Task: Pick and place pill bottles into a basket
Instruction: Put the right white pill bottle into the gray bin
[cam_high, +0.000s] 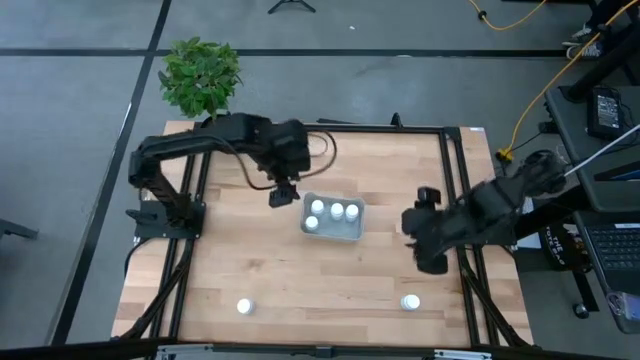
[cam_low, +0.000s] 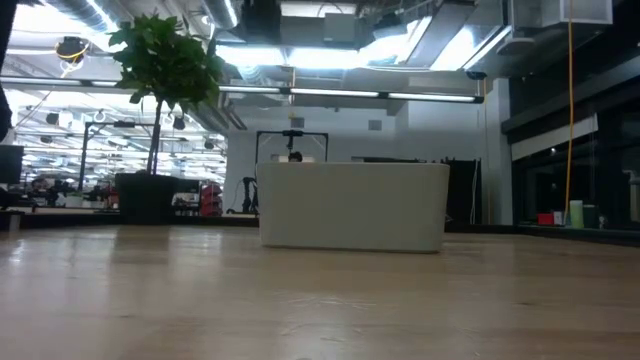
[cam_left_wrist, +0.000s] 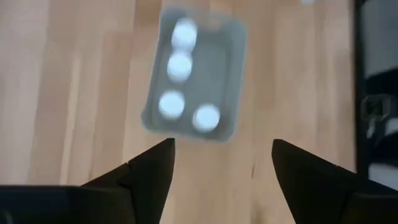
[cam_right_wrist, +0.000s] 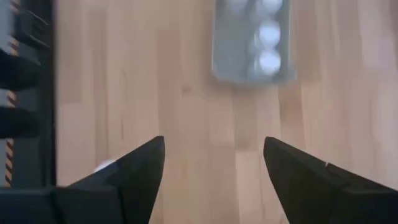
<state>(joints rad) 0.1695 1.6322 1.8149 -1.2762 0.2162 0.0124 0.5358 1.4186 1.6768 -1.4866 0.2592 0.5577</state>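
The pale grey-blue basket (cam_high: 346, 231) rests flat on the table's middle, with several white pill bottles (cam_high: 337, 210) standing in it. It also shows in the left wrist view (cam_left_wrist: 235, 74), the right wrist view (cam_right_wrist: 229, 59) and the low view (cam_low: 352, 205). One bottle (cam_high: 244, 306) stands on the table near the front left. Another (cam_high: 410, 302) stands near the front right and also shows in the right wrist view (cam_right_wrist: 104, 165). My left gripper (cam_high: 283, 195) hovers open and empty just left of the basket (cam_left_wrist: 224, 168). My right gripper (cam_high: 415, 225) hovers open and empty right of the basket (cam_right_wrist: 214, 165).
A potted plant (cam_high: 201, 75) stands beyond the table's far left corner. Black frame rails (cam_high: 452, 180) run along the table's sides. Bare wood lies between the basket and the two loose bottles.
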